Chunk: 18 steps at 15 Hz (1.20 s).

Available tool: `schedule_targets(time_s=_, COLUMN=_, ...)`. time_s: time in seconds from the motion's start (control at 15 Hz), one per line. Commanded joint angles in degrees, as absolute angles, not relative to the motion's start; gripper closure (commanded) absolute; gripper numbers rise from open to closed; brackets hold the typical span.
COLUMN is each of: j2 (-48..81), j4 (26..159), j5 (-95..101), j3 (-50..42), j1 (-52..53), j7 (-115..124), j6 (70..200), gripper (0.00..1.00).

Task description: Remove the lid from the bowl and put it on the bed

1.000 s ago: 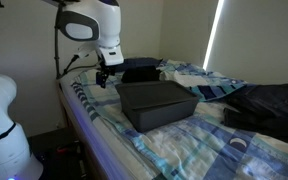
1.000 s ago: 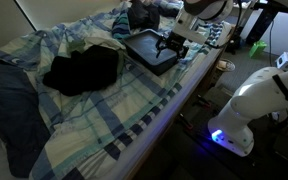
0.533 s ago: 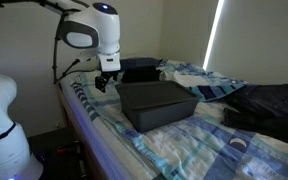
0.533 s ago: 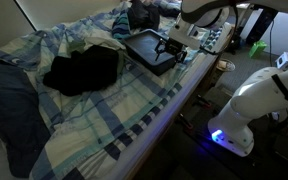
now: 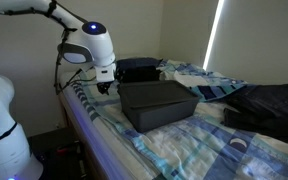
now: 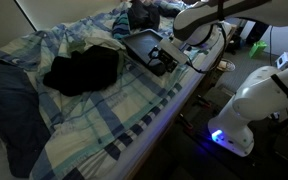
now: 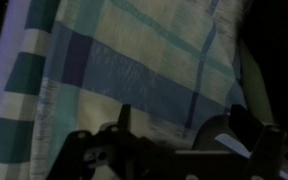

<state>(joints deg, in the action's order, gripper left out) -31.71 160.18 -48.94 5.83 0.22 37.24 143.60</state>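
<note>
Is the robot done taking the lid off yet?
Not yet. Nothing looks done: the lid seems to sit on the bowl. The gripper hangs open and empty beside the bowl, low over the bed. Left to do: grab the lid, lift it, lay it on the bed.

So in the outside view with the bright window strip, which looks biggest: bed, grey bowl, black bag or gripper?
1. bed
2-3. black bag and grey bowl: they look alike, and the bag is cut off at the picture's edge, so unranked
4. gripper
</note>
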Motion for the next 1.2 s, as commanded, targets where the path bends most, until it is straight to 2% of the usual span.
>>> schedule_targets(time_s=0.0, j2=-30.77, j4=160.08, j5=-53.98, j3=7.01, j1=2.00, j7=36.42, j6=149.82, gripper=0.00)
schedule_targets(time_s=0.4, j2=-31.50, j4=159.62, j5=-54.65, j3=7.87, j1=2.11, j7=36.78, j6=156.35, gripper=0.00)
schedule_targets(time_s=0.47, j2=-31.42, j4=159.56, j5=-54.56, j3=7.85, j1=2.17, j7=36.74, j6=157.18, gripper=0.25)
schedule_targets(time_s=0.6, j2=-31.23, j4=159.52, j5=-54.36, j3=8.00, j1=2.30, j7=36.74, j6=158.59, gripper=0.34)
schedule_targets(time_s=0.8, j2=-31.30, j4=159.52, j5=-54.29, j3=8.21, j1=2.50, j7=36.90, j6=159.52, gripper=0.59)
schedule_targets(time_s=1.13, j2=-32.58, j4=159.50, j5=-53.29, j3=8.76, j1=2.11, j7=37.55, j6=159.10, gripper=0.93)
